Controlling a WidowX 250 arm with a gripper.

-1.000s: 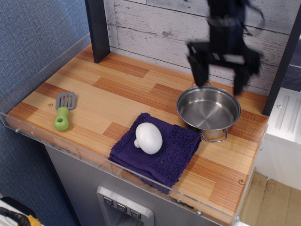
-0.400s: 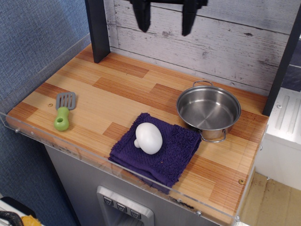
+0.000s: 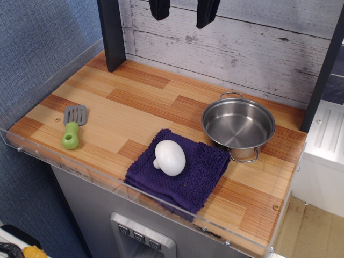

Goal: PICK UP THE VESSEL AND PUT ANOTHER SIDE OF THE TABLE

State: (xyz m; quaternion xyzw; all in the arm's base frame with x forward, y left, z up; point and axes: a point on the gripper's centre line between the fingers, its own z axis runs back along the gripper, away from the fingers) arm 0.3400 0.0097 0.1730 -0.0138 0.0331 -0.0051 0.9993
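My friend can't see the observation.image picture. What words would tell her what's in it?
A shiny empty vessel sits at the right of a wooden table, with the robot's open end effector high above the table. A white mushroom lies on a purple cloth, and a green-handled spatula lies at the left.

Gripper (image 3: 183,12) high up, fingers apart

Bright even light, sharp focus; glare inside vessel (image 3: 238,124), soft shadows on table (image 3: 134,107)
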